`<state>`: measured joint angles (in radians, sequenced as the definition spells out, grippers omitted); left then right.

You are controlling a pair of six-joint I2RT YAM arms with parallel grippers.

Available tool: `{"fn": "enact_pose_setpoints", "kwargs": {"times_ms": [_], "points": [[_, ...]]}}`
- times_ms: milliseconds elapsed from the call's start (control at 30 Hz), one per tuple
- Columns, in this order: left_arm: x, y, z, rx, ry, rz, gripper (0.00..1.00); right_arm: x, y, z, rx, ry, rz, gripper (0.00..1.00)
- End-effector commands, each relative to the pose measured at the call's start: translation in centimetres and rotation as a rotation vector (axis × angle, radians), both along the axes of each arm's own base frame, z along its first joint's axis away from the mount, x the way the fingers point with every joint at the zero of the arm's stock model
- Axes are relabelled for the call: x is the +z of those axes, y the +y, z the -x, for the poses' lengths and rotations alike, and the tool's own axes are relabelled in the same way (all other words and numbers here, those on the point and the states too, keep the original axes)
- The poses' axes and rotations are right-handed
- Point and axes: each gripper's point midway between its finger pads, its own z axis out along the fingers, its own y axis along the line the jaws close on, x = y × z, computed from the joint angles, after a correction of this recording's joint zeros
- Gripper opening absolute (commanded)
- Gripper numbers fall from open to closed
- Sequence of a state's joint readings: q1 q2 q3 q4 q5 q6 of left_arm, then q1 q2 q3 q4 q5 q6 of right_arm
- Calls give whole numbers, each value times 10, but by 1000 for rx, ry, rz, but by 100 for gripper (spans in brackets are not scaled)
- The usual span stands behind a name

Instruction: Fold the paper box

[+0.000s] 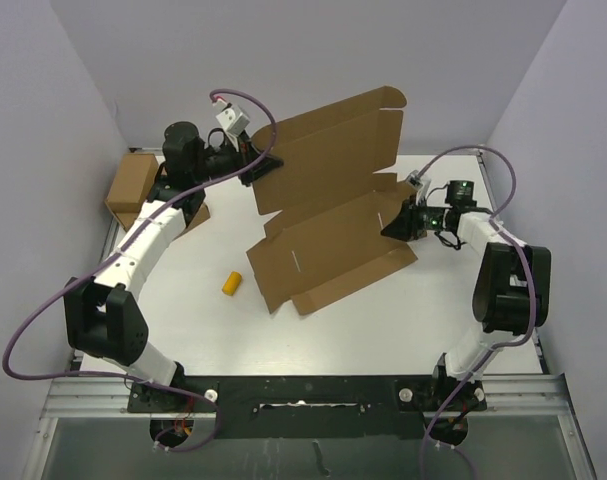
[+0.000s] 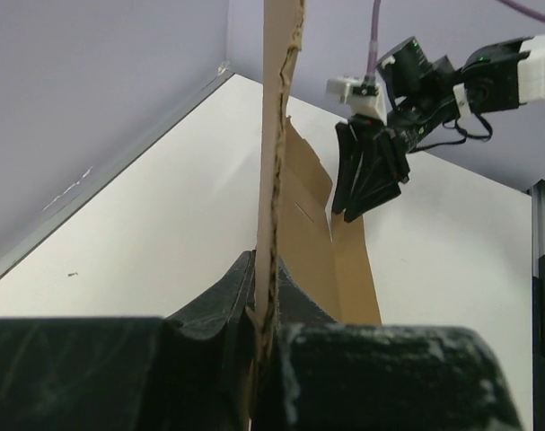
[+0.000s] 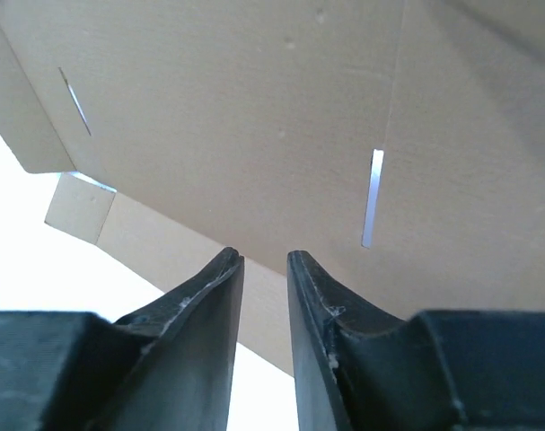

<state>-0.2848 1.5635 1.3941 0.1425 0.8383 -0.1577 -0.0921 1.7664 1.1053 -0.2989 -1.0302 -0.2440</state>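
The paper box (image 1: 333, 245) is a large brown die-cut sheet with flaps and slits in the middle of the table. Its far half is lifted and stands steeply; its near half slopes down to the table. My left gripper (image 1: 259, 166) is shut on the left edge of the raised half. In the left wrist view the cardboard edge (image 2: 274, 135) runs up from between the pinching jaws of the left gripper (image 2: 265, 266). My right gripper (image 1: 395, 226) is at the sheet's right edge. In the right wrist view it (image 3: 263, 258) has its jaws slightly apart and empty, tips against the slitted cardboard (image 3: 254, 108).
A small yellow cylinder (image 1: 232, 283) lies on the table left of the sheet. Two smaller brown boxes (image 1: 133, 185) stand at the far left by the wall, behind the left arm. Purple walls close the table on three sides.
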Motion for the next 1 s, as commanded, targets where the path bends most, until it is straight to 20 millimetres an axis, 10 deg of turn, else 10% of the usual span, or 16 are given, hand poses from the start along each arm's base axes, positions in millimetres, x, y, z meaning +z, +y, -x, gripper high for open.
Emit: {"fn": "enact_pose_setpoints", "kwargs": {"times_ms": [0,333,633,967], "points": [[35,4,17,-63,-159,17,0,63,-16,3,69,-258,43,30],[37,9,33,-133,-200,49,0,140,-55,19,42,-572,123,51],[37,12,44,-168,-229,54,0,166,-61,13,91,-783,250,99],[32,11,47,-184,-227,52,0,174,-62,9,225,-786,103,92]]}}
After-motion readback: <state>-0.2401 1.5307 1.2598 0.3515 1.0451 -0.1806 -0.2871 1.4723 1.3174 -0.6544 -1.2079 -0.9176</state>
